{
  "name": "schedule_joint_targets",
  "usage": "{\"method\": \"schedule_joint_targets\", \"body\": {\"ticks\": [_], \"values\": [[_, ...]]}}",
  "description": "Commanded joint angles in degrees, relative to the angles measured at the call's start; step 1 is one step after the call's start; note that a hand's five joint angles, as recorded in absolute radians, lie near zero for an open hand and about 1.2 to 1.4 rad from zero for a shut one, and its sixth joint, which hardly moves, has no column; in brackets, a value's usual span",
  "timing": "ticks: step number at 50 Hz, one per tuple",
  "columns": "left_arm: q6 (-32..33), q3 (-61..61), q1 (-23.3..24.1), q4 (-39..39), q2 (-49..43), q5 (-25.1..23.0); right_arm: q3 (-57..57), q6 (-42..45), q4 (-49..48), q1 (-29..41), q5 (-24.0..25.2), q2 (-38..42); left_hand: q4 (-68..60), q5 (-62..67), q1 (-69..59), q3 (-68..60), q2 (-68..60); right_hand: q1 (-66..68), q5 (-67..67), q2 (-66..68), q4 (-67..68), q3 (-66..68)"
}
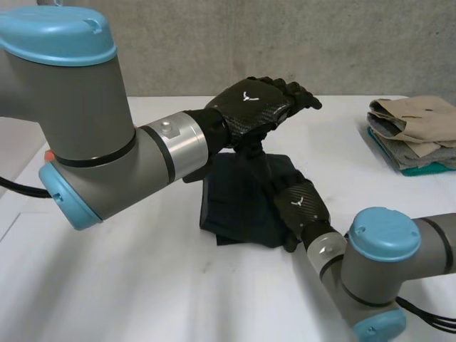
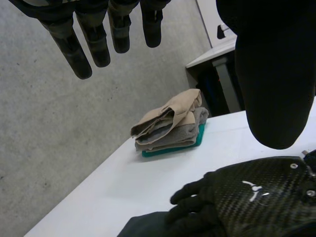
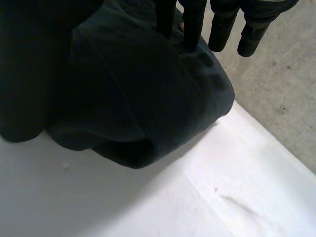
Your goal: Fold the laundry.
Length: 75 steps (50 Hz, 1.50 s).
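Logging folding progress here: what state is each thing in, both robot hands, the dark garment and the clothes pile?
dark garment: folded into a compact rectangle on the white table.
left robot hand: open, raised above the dark garment, holding nothing.
right robot hand: open, straight fingers resting on the dark garment.
clothes pile: folded, stacked, beige over grey over teal, clear of both hands.

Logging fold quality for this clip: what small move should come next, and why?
Probably lower the left robot hand, open and hovering empty, onto the dark navy folded cloth to flatten it: the fold looks puffy, and the right robot hand, fingers straight, rests on one side.
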<state>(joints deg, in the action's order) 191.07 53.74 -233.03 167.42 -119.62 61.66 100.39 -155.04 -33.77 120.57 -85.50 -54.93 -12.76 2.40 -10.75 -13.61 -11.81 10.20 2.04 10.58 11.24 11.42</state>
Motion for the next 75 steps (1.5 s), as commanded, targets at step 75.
{"method": "schedule_joint_targets", "body": {"ticks": [75], "values": [[0.1, 1.7, 0.5, 5.9, 5.4, 7.0, -64.3, -35.8, -14.7, -45.4, 31.2, 31.1, -0.3, 0.7, -2.3, 0.5, -1.3, 69.8, 68.0, 69.4, 68.8, 68.6]]}}
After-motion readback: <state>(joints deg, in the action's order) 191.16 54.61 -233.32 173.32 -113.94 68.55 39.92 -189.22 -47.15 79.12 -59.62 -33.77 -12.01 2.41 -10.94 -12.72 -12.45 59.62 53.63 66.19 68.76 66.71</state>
